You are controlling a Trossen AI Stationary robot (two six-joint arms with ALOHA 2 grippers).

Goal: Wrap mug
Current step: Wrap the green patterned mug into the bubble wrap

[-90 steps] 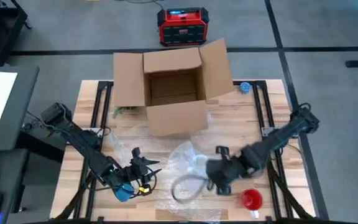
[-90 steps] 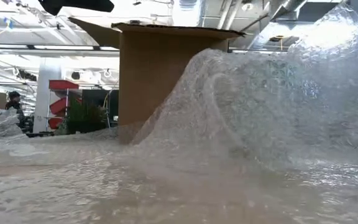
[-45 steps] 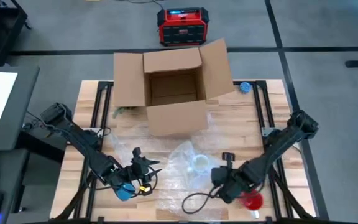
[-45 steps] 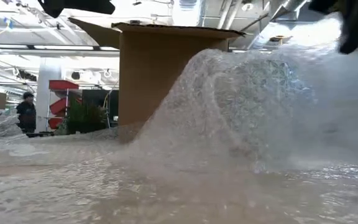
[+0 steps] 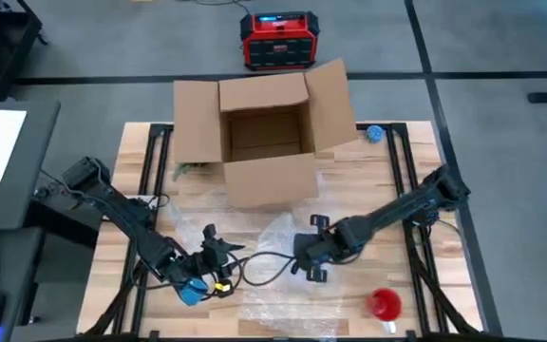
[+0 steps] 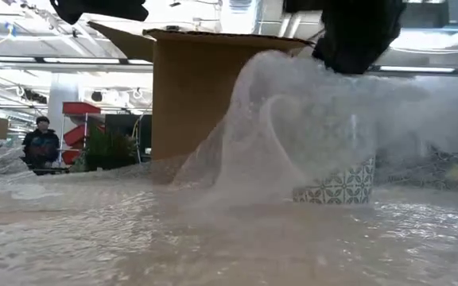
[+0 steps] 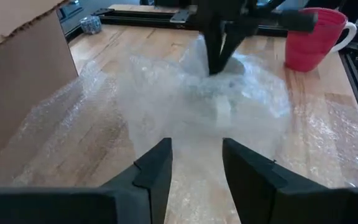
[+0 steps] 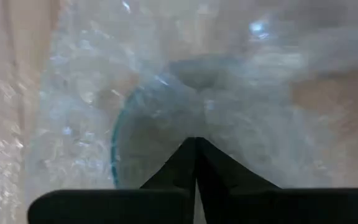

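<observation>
- Nearest the front edge of the table (image 5: 354, 185), the left gripper (image 5: 218, 258) waits low over the bubble wrap (image 5: 269, 313), its 2 fingers (image 7: 157, 171) standing apart with nothing between them.
- Just right of that, near the front right corner, a red mug (image 5: 383, 304) stands on bare wood, well apart from both grippers; the left wrist view shows it upright with its handle outward (image 7: 309, 37).
- Toward the table's middle, the right gripper (image 5: 310, 258) points down over a raised fold of the wrap; in its own wrist view the 2 fingers (image 8: 196, 165) meet in a tight point, pressed closed on the wrap (image 8: 166, 74).
- Under that fold sits the patterned mug (image 6: 340, 184), the task's thing: the low view shows its blue-and-white band at the base, standing on the sheet, with the wrap (image 6: 293, 119) draped over its top and down one side, the lower band uncovered.
- Through the film, the right wrist view gives a blurred teal rim (image 8: 120, 140) of the mug directly below the fingertips.
- Beyond it, an open cardboard box (image 5: 264, 133) stands at the back of the table, flaps spread, touching the far edge of the wrap.
- Farther back, a small blue object (image 5: 375, 133) lies near the table's rear right corner; what it is cannot be told.
- On the floor behind the table stands a red-and-black unit (image 5: 276, 40).
- Deep in the room, the low view shows 1 person (image 6: 42, 144) in dark clothing.
</observation>
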